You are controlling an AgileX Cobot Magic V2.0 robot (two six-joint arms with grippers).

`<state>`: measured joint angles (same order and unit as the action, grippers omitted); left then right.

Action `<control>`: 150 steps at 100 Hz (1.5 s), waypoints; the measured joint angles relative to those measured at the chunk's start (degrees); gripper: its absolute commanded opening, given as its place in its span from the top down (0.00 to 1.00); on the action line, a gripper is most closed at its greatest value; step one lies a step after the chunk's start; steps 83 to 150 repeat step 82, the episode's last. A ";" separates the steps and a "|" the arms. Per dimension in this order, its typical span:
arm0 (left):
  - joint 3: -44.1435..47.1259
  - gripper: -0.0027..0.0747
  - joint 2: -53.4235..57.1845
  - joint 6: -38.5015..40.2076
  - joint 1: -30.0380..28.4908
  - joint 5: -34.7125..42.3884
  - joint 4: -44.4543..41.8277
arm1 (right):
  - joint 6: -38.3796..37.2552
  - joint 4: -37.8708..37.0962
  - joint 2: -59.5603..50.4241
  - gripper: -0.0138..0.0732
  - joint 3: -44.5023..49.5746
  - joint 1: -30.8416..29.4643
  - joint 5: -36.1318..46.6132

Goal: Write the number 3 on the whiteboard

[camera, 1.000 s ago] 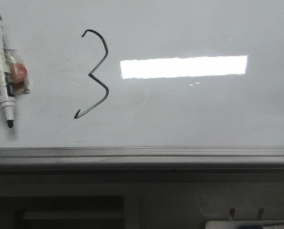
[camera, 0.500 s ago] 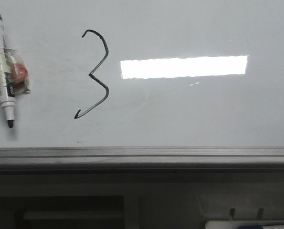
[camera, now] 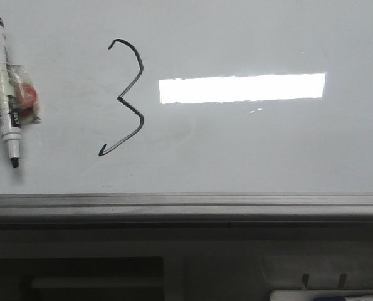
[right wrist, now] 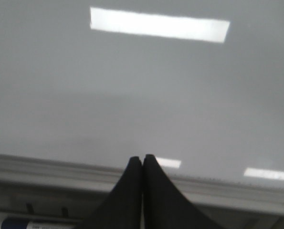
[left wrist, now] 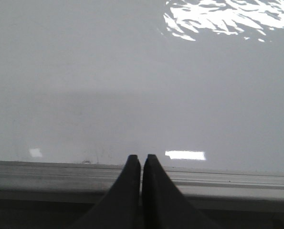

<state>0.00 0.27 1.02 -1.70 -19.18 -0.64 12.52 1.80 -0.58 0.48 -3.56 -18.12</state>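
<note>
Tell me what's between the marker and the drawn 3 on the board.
Nothing: in the front view, only bare whiteboard separates the marker from the number 3.

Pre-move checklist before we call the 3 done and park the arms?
1. Number 3 drawn on the whiteboard: ok, complete with hooked top and slanting tail.
2. Marker released: ok, it lies on the board left of the 3, held by neither arm.
3. Marker capped: not ok, the tip is bare and points toward the edge rail.
4. Left end effector empty: ok, fingers shut on nothing.
5. Right end effector empty: ok, shut on nothing.
6. Arms off the writing area: ok, neither shows in the front view.
</note>
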 measured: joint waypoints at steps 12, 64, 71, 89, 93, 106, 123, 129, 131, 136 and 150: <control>0.00 0.99 0.00 0.00 0.00 0.00 0.00 | -0.26 0.00 0.00 0.89 -0.12 0.00 -0.93; 0.00 0.99 0.00 0.00 0.00 0.00 0.00 | -0.35 0.00 0.00 0.89 -0.12 0.00 -0.92; 0.00 0.99 0.00 0.00 0.00 0.00 0.00 | -0.35 0.00 0.00 0.89 -0.12 0.00 -0.92; 0.00 0.99 0.00 0.00 0.00 0.00 0.00 | -0.35 0.00 0.00 0.89 -0.12 0.00 -0.92; 0.00 0.99 0.00 0.00 0.00 0.00 0.00 | -0.35 0.00 0.00 0.89 -0.12 0.00 -0.92; 0.00 0.99 0.00 0.00 0.00 0.00 0.00 | -0.35 0.00 0.00 0.89 -0.12 0.00 -0.92; 0.00 0.99 0.00 0.00 0.00 0.00 0.00 | -0.35 0.00 0.00 0.89 -0.12 0.00 -0.92; 0.00 0.99 0.00 0.00 0.00 0.00 0.00 | -0.35 0.00 0.00 0.89 -0.12 0.00 -0.92; 0.00 0.99 0.00 0.00 0.00 0.00 0.00 | -0.35 0.00 0.00 0.89 -0.12 0.00 -0.92; 0.00 0.99 0.00 0.00 0.00 0.00 0.00 | -0.35 0.00 0.00 0.89 -0.12 0.00 -0.92; 0.00 0.99 0.00 0.00 0.00 0.00 0.00 | -0.35 0.00 0.00 0.89 -0.12 0.00 -0.92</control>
